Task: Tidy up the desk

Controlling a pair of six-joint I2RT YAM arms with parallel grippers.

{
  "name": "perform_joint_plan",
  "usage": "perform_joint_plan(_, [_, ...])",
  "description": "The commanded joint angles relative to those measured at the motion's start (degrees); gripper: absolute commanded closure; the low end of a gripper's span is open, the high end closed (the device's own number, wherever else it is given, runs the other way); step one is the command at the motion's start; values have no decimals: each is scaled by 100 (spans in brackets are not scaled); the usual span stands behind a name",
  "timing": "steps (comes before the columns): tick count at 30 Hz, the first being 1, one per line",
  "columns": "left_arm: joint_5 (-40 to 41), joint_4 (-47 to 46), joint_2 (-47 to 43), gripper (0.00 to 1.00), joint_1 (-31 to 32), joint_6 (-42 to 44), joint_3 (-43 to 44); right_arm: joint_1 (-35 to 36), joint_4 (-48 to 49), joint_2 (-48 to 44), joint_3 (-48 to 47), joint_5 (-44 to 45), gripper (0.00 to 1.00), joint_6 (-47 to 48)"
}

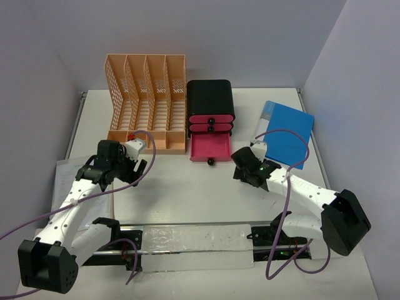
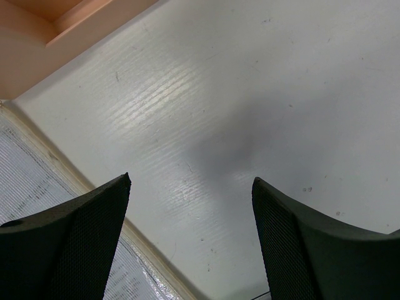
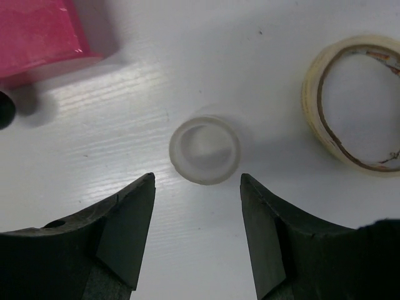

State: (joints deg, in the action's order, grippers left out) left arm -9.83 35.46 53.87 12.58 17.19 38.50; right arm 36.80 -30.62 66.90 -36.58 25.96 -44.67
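Tabletop surface comes first: the desk [image 1: 187,194], a stiff, smooth white slab running from the near edge to the far wall, is not itself for lifting, only what lies on it. Over its right half the right gripper [image 3: 197,181] hangs released and empty, jaws apart above a small translucent ring [image 3: 204,150], right of the open pink drawer [image 3: 37,34], with a tape roll [image 3: 310,94] close by. The ring looks light and likely to skid on that slick top, so pinch it across its outer wall. The left gripper [image 2: 190,181] is spread and empty over bare desk near the peach rack [image 2: 37,37].

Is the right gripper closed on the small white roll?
No, the right gripper stands open, with the small white roll lying untouched on the desk by its fingertips.
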Motion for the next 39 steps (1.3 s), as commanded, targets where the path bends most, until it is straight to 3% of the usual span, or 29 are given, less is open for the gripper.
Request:
perform_joint_plan(1, [-56,-90,-60,15,-36,30,193,-30,119,100,-512,182,37,474])
perform_joint_plan(9, [-2,-134,125,15,-36,67,259,-53,66,1273,-1084,103,40,805])
perform_joint_plan(27, [-81,-57,414,15,-36,74,395,-50,1005,1852,-447,-434,51,715])
perform_joint_plan(28, [-116,-31,432,15,-36,74,412,-41,1040,1817,-438,-468,67,723])
perform_joint_plan(31, [-125,-39,483,15,-45,100,413,-41,750,1637,-609,-308,96,776])
perform_joint_plan(36, [-125,-84,691,15,-44,205,496,-16,-199,920,-1497,421,100,1034])
perform_joint_plan(39, [-123,-43,771,15,-45,262,602,89,254,620,-2036,475,100,1566])
